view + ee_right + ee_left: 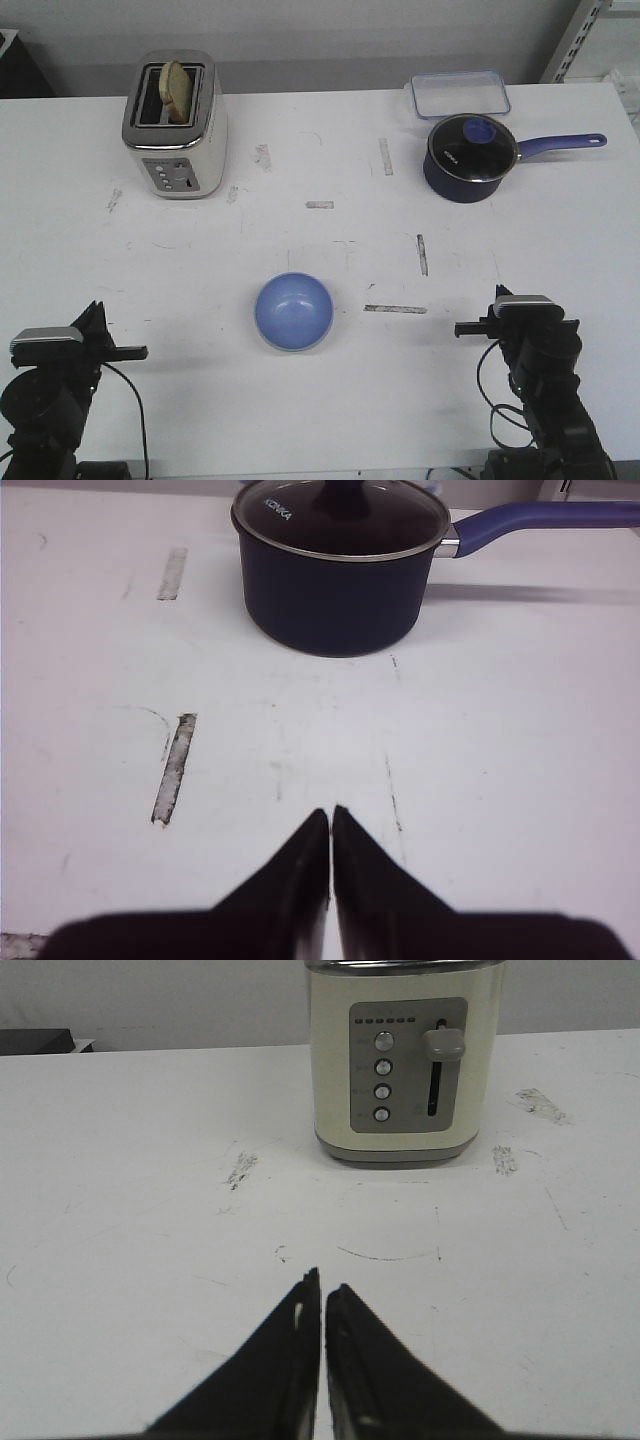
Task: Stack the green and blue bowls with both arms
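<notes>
We see both sets of jaws pressed together, holding nothing — left gripper [322, 1295], right gripper [331, 820]. The blue bowl [294, 311] sits between them, well apart from each.

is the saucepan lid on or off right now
On. The glass lid sits flat on the saucepan, its rim meeting the pot all round.
</notes>
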Motion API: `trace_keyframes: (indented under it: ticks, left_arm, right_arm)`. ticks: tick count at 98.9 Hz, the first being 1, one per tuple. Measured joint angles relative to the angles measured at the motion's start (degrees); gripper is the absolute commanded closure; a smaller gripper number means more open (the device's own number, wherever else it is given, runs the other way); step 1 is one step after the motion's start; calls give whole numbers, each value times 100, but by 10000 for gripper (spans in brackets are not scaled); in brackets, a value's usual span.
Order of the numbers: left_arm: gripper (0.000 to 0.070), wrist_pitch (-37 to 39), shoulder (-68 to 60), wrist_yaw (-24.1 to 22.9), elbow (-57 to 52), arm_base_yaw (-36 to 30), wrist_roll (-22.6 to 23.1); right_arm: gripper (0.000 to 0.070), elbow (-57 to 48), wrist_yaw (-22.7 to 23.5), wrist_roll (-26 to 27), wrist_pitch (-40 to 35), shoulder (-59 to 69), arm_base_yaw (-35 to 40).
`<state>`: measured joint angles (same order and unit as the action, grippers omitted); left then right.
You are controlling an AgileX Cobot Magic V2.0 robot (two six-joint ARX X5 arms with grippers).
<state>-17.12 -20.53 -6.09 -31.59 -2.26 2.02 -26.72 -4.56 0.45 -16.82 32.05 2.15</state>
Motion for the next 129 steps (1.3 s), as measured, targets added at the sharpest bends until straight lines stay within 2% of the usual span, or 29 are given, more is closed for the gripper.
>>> trace_keyframes:
  ticks: [85,97,118,129]
  left_arm:
    - [699,-17,269,0,39,0,2]
    - [699,142,710,0,459,0,0]
    - [699,933,1615,0,1825,0,0]
    - [700,1040,2022,39,2347,0,0]
  right_arm:
    - [700,0,0,0,2,0,0]
    - [700,0,0,2,4,0,0]
    - [700,0,0,2,4,0,0]
    - [700,0,0,2,4,0,0]
